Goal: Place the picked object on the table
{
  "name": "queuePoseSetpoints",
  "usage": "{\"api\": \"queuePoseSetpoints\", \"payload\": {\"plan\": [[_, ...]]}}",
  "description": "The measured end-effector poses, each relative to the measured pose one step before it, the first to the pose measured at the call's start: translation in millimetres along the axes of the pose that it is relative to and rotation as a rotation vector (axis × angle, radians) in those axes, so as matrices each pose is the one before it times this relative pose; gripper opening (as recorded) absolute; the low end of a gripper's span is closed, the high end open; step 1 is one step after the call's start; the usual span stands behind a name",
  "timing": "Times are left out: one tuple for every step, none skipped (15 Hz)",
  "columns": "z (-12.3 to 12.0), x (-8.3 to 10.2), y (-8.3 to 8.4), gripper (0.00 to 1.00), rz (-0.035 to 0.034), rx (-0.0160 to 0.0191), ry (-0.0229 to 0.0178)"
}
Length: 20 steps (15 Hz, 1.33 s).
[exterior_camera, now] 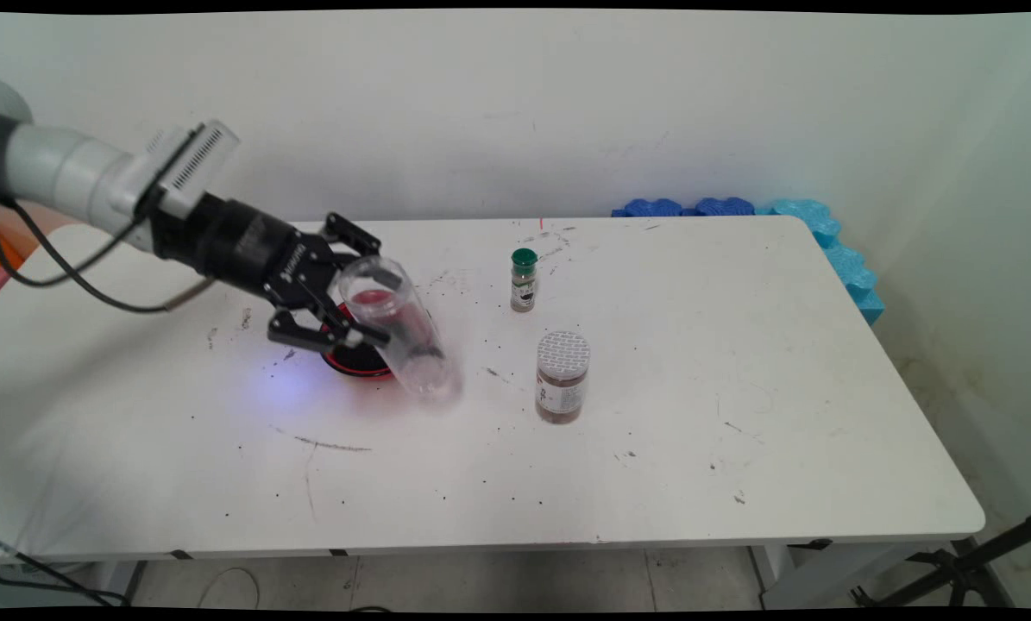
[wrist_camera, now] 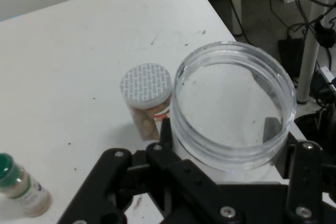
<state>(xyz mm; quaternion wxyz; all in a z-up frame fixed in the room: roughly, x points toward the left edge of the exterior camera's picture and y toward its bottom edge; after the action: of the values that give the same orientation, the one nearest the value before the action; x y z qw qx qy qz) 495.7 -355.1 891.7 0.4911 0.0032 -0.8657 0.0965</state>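
Black two-finger gripper (exterior_camera: 355,297) clamped on a clear plastic jar (exterior_camera: 399,332), one finger on each side of its wall near the open mouth. Jar tilted, lidless, seemingly empty (nothing visible inside from the hand view), raised just above the white tabletop (exterior_camera: 653,448). Beneath and behind it, a red and black round thing (exterior_camera: 355,362), mostly hidden. Probably light, stiff and smooth, so liable to slip; thin wall may flex; firmest hold likely near the rim. Just to the right, a brown-filled jar with patterned grey lid (exterior_camera: 562,376); beyond it, a small green-capped spice bottle (exterior_camera: 524,279), both upright. Blue foam pieces (exterior_camera: 826,237) along the far right edge.
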Motion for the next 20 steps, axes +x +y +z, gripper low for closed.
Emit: {"api": "queuePoseSetpoints", "payload": {"plan": [[6.22,-2.99,2.14,0.00,-0.00684,-0.00347,0.00075],[7.11,-3.18,2.69,0.00,-0.01105,-0.00479,0.00082],[6.64,-2.93,2.30,0.00,-0.01097,-0.00541,0.00018],[6.52,-2.91,2.04,0.00,-0.01192,-0.00606,-0.00062],[5.19,-2.52,1.50,0.00,-0.01060,-0.00490,-0.00071],[5.68,-3.19,1.56,0.00,-0.01195,-0.00545,-0.00099],[5.26,-3.20,1.11,0.00,-0.01379,-0.00405,-0.00001],[4.22,-2.64,0.62,0.00,-0.01268,-0.00280,0.00062],[4.49,-2.80,0.50,0.00,-0.01386,-0.00468,0.00216],[4.23,-2.79,0.21,0.00,-0.01298,-0.00438,0.00165],[3.20,-2.36,0.16,0.00,-0.01045,-0.00303,0.00097],[3.45,-2.70,0.04,0.00,-0.01062,-0.00377,0.00065],[3.17,-2.58,-0.24,0.00,-0.00859,-0.00365,0.00024],[2.06,-2.24,0.11,0.00,-0.00684,-0.00182,0.00024],[2.29,-2.41,0.04,0.00,-0.00646,-0.00265,0.00060],[2.07,-2.16,-0.05,0.00,-0.00474,-0.00260,0.00090],[1.39,-1.84,0.13,0.00,-0.00340,-0.00134,0.00072],[1.53,-1.95,-0.08,0.00,-0.00364,-0.00114,0.00045],[1.45,-1.78,-0.25,0.00,-0.00320,-0.00086,0.00011],[1.03,-1.47,-0.10,0.00,-0.00281,-0.00017,0.00008]]}}
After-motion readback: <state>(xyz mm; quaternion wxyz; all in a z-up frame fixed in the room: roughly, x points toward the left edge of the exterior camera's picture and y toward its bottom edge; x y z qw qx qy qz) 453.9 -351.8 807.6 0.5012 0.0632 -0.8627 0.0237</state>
